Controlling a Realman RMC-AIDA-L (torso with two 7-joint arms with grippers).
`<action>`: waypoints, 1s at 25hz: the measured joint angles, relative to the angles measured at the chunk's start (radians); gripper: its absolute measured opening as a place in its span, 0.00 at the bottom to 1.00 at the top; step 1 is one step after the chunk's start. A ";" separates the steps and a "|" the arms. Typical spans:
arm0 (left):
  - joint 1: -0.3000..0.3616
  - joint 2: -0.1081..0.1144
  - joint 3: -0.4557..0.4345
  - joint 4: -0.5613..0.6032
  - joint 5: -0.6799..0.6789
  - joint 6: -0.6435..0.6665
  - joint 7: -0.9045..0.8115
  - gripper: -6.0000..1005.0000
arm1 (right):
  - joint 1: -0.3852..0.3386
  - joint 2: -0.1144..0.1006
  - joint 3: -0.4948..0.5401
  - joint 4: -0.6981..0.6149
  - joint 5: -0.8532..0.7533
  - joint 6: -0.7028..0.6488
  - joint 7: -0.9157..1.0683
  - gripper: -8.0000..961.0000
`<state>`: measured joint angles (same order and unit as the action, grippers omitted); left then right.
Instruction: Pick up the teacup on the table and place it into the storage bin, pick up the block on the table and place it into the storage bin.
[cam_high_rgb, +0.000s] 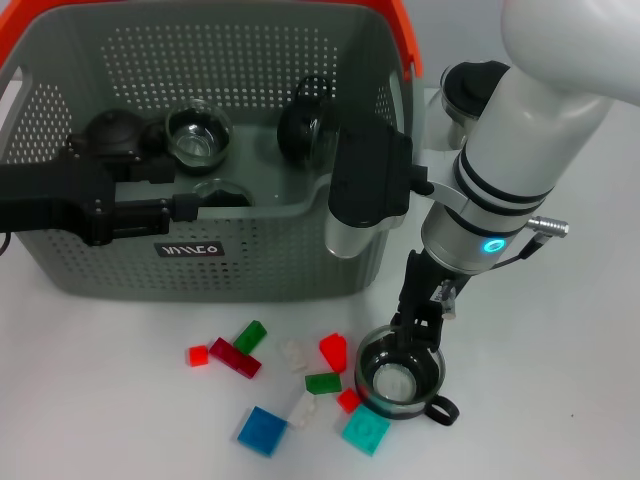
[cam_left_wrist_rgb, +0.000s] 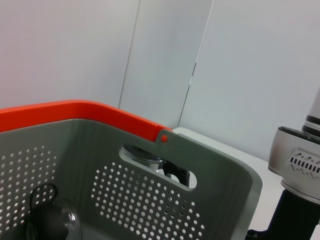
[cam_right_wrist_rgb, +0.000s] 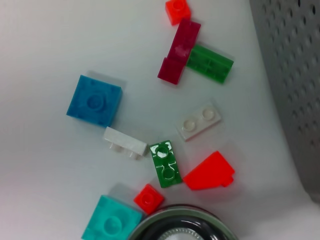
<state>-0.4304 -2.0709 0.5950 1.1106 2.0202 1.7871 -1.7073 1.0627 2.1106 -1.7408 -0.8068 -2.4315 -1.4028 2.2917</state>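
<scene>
Started from the white table (cam_high_rgb: 90, 400), then the storage bin (cam_high_rgb: 250, 270) at its back. Found several glass pieces (cam_high_rgb: 198, 132) already lying on the bin's floor. Could not make out any block among them.

Placed the left gripper (cam_high_rgb: 150, 210) above the bin's near wall, over the interior, with nothing visibly in it. Read its jaws as part open. Caught the bin's far wall and orange handle (cam_left_wrist_rgb: 75, 112) in the left wrist view.

Followed the right gripper (cam_high_rgb: 415, 335) down to the table just in front of the bin's right corner. Read the jaws as part open and still closing, at the rim of the teacup (cam_high_rgb: 400, 385) on the side nearest the bin.

Judged the teacup not yet grasped or lifted, since it sat on the table among the loose bricks. Counted this cup's trip to the bin as the step in hand, with the grasp, lift, carry and release all left to do.

Took the block stage as not begun. Noted the blue block (cam_right_wrist_rgb: 95, 101) well apart from the cup. Noted the teal block (cam_right_wrist_rgb: 111, 224) and a small red block (cam_right_wrist_rgb: 148, 198) right beside the cup. Spotted a red wedge (cam_right_wrist_rgb: 210, 171), a green plate (cam_right_wrist_rgb: 166, 163), two white pieces, a maroon brick (cam_right_wrist_rgb: 178, 51), a second green one and a last red stud (cam_right_wrist_rgb: 177, 10) to the left of the cup, in front of the bin.
</scene>
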 joint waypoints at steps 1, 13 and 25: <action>0.000 0.000 0.000 0.000 0.000 0.000 0.000 0.63 | 0.000 0.000 0.000 0.000 0.000 0.000 0.000 0.39; -0.001 0.000 0.000 0.000 0.000 0.000 0.000 0.63 | -0.001 0.000 -0.014 -0.006 -0.002 0.007 0.002 0.07; -0.001 0.004 -0.001 0.000 0.000 -0.004 0.000 0.63 | -0.009 -0.004 0.001 -0.069 0.008 -0.022 0.002 0.07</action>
<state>-0.4310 -2.0670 0.5935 1.1106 2.0202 1.7831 -1.7074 1.0537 2.1065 -1.7396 -0.8754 -2.4232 -1.4251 2.2939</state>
